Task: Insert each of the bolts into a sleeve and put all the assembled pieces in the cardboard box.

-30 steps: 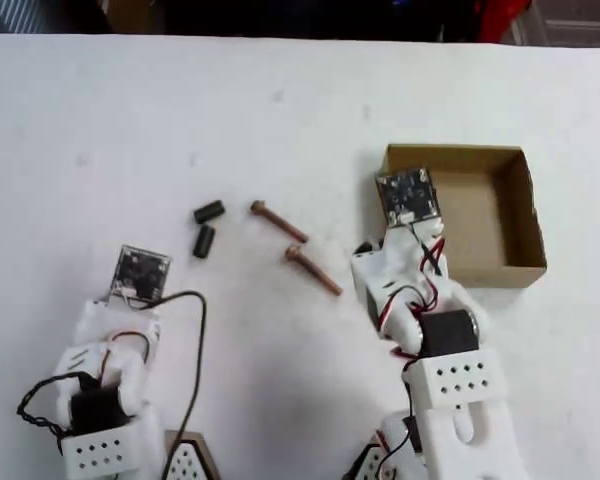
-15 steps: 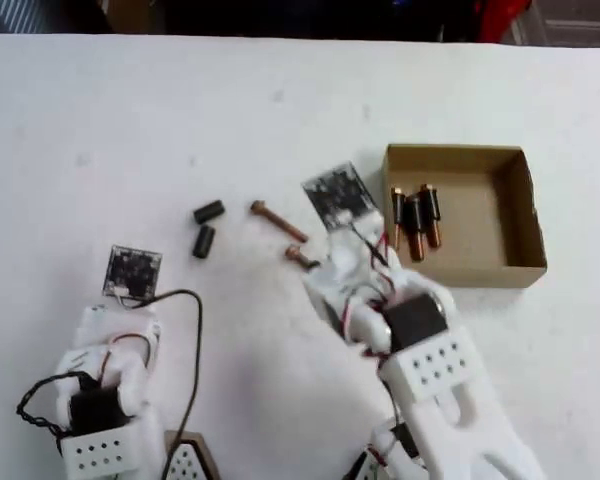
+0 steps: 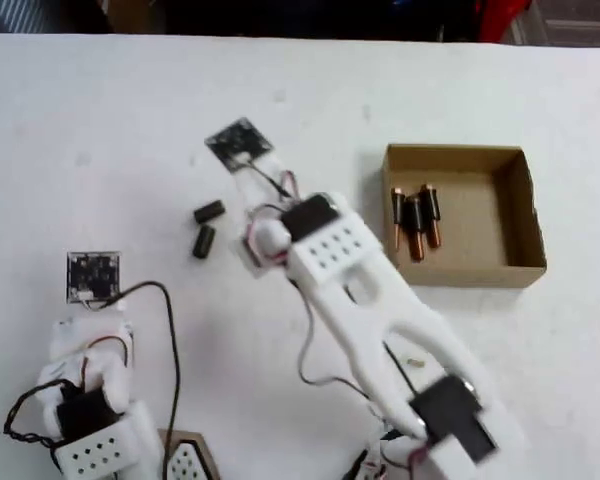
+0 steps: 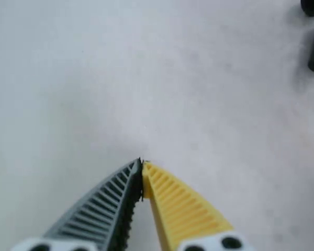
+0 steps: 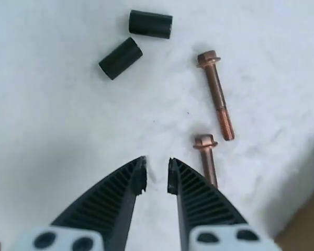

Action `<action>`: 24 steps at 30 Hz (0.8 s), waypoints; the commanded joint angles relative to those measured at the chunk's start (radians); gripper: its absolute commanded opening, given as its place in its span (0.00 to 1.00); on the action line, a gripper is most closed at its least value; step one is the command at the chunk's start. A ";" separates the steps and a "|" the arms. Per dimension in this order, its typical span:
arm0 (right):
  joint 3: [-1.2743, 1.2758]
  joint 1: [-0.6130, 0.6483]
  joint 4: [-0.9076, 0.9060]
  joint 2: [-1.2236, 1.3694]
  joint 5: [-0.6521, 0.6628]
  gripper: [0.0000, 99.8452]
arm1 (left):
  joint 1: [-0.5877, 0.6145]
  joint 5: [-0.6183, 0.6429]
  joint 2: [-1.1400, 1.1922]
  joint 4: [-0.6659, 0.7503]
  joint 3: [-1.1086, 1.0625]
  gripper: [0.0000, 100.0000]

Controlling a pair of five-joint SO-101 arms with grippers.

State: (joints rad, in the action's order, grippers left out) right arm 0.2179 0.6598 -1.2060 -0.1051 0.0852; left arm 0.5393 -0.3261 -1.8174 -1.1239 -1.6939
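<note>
Could knock the near bolt (image 5: 208, 159), just beside one jaw, and send its smooth round coppery shank rolling; right gripper (image 5: 156, 175) parted only a crack, holding nothing; far bolt (image 5: 217, 94) and matte black tubular sleeves (image 5: 120, 58) ahead of the tips; cardboard box (image 3: 455, 152) back beside the same jaw; left gripper (image 4: 141, 170) ribbed, tips pressed together, empty.

White left arm (image 3: 85, 355) has a grey-and-yellow tool (image 4: 142, 164).

Two sleeves (image 5: 150, 24) (image 5: 120, 58), two bolts (image 5: 216, 94) (image 5: 208, 159), seemingly three assembled pieces (image 3: 414, 225), one cardboard box (image 3: 455, 153).
</note>
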 commanded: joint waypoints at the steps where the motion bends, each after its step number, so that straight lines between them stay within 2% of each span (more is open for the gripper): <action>1: -0.221 0.045 -0.018 0.157 -0.141 0.06 | 0.016 0.011 -0.010 0.048 0.000 0.02; 5: -0.434 0.071 -0.101 0.326 -0.163 0.06 | 0.016 0.011 -0.010 0.048 0.000 0.02; 15: -0.961 0.085 -0.326 0.713 -0.425 0.06 | 0.016 0.011 -0.010 0.048 0.000 0.02; 21: -1.152 0.094 -0.343 0.889 -0.442 0.23 | 0.016 0.011 -0.010 0.048 0.000 0.02; 24: -1.218 0.105 -0.343 0.947 -0.442 0.25 | 0.013 0.011 -0.010 0.052 0.000 0.02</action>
State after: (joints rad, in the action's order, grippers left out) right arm -0.8807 0.7426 -1.5405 0.8094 -0.3475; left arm 0.5485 -0.3261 -1.8174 -1.1024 -1.6939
